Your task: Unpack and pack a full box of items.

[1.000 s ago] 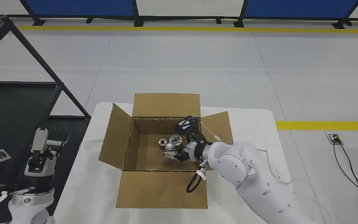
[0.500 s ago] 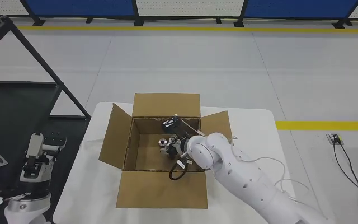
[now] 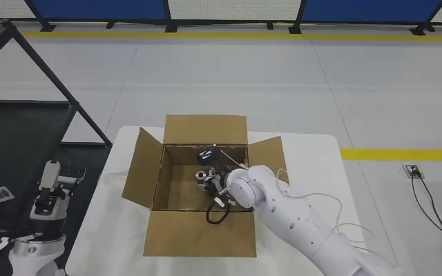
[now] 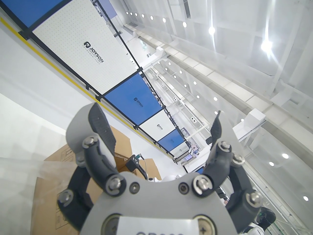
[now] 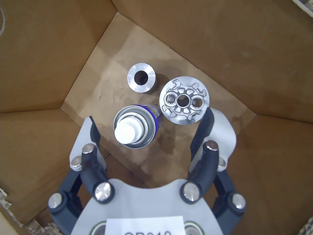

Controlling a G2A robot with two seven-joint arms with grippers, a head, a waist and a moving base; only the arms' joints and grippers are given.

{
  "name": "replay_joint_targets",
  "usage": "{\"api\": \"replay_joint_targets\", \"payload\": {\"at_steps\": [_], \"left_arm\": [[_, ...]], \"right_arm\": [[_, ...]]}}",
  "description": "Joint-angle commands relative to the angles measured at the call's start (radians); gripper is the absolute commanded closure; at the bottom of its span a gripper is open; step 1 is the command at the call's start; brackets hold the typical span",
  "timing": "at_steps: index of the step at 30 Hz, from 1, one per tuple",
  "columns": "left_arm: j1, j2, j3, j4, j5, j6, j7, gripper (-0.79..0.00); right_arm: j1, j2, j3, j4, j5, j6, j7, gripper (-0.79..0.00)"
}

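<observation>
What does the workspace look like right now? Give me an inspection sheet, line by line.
Surface: white table under the cardboard box.
Job's things: cardboard box open, holding a spray can, a metal bushing and a slotted metal disc.
Clutter: nothing seen.
Grippers: right gripper open, in the box above the spray can; left gripper open, beside the table, pointing upward.
Cables: black cable loop at the right wrist.
Surroundings: blue and white panels, yellow floor line.
</observation>
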Motion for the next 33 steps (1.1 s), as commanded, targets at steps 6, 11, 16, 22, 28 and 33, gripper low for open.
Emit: {"api": "replay_joint_targets", "payload": {"at_steps": [6,11,16,22,28,33], "left_arm": [[0.007,-0.001,-0.002,-0.008,0.007,0.006,0.005,-0.785],[0.009,-0.002,0.0,-0.011,0.011,0.009,0.008,-0.785],[0.006,-0.002,0.003,-0.014,0.016,0.012,0.008,-0.785],[-0.002,-0.002,0.009,-0.012,0.019,0.019,0.006,-0.785],[-0.015,-0.002,0.019,-0.009,0.026,0.026,-0.002,-0.785],[-0.03,-0.001,0.031,-0.003,0.032,0.034,-0.009,-0.785]], "right_arm": [[-0.012,-0.006,0.015,0.006,-0.013,-0.013,0.013,-0.302],[-0.019,-0.01,0.027,0.008,-0.023,-0.021,0.016,-0.212],[-0.027,-0.01,0.048,-0.002,-0.041,-0.021,0.012,-0.145],[-0.048,0.004,0.094,-0.064,-0.068,-0.03,0.021,0.0],[-0.108,0.04,0.181,-0.231,-0.114,-0.042,0.058,0.0],[-0.199,0.081,0.296,-0.439,-0.155,-0.05,0.099,0.0]]}}
